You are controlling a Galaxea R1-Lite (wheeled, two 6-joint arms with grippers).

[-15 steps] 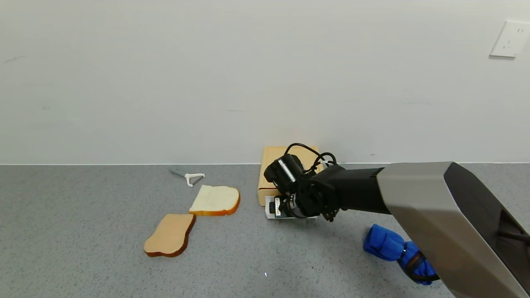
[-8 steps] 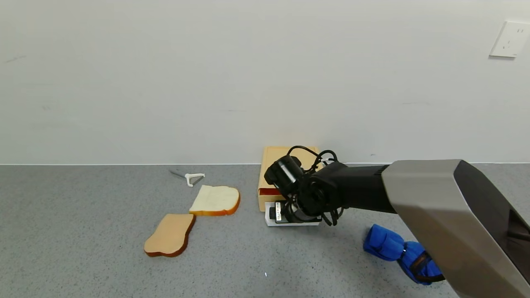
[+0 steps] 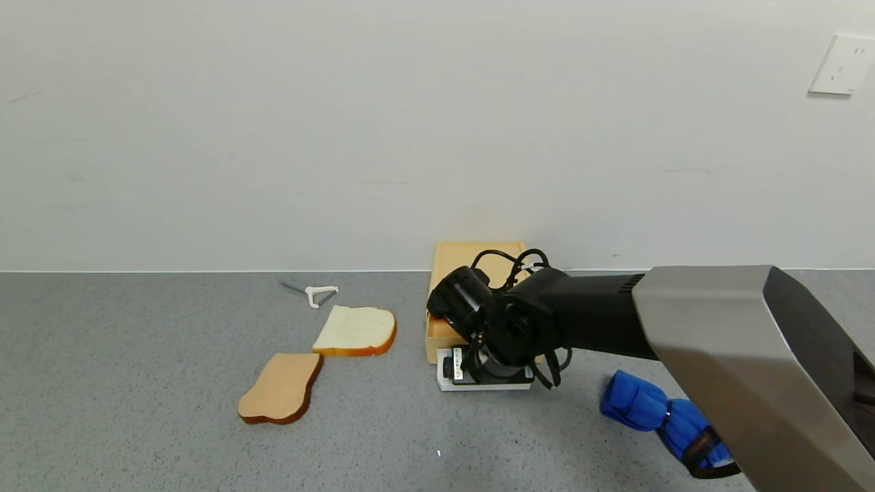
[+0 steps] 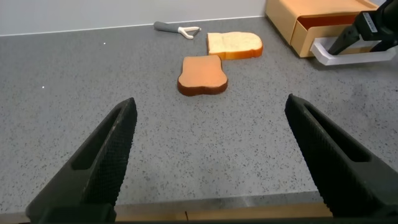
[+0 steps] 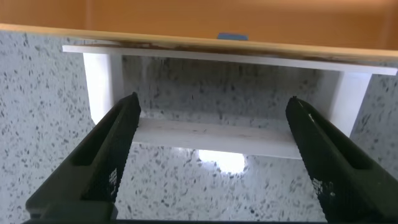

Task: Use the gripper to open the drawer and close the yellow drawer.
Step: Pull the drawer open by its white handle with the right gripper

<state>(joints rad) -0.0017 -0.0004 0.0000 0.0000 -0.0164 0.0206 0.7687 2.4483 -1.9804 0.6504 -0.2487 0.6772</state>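
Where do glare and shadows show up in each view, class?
Right wrist view: a bright glare patch on the counter beside the white handle, ahead of the open right tool. Head view: soft shadow under the arm. Left wrist view: thin shadows edge the bread slices.

A speckled grey countertop (image 3: 137,424) runs back to meet a plain off-white wall (image 3: 342,137) along a straight seam; a white wall socket (image 3: 841,65) sits high on that wall, far above the countertop; the light is even, with soft shadows.
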